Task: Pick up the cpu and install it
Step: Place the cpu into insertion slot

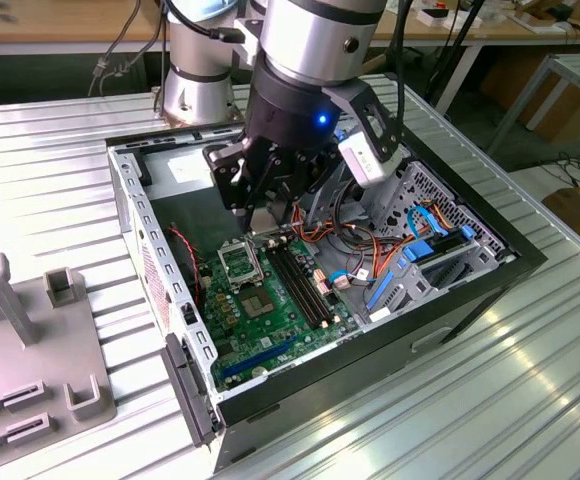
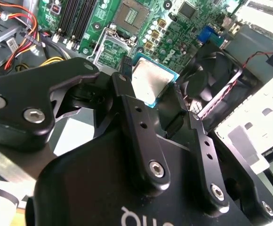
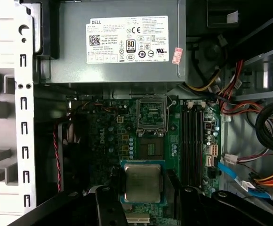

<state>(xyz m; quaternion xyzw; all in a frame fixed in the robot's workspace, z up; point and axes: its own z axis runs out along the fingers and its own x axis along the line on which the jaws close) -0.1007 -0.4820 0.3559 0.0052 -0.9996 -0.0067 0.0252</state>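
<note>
**Exterior view.** My end effector hung inside the open computer case, which stood on the ribbed metal surface. It was low over the green motherboard, just above the socket and near the long black memory slots. A grey fixture lay on the surface at the exterior view's left, well apart from the case. (From this angle I could not make out what the fingers held.)

**Second wrist view.** The cpu, a small flat square with a dull grey top and a green edge, sat between my two black fingers. The fingers were closed on its opposite edges. It was held clear of the board, with a black fan just beside it. The socket lay further off, uncovered.

**First wrist view.** The cpu was gripped between the same fingers, above the motherboard and near the socket, but not seated in it. The socket stood open and unoccupied. The memory slots ran alongside the socket. The grey power-supply box lay beyond the socket, well apart from the cpu.
</note>
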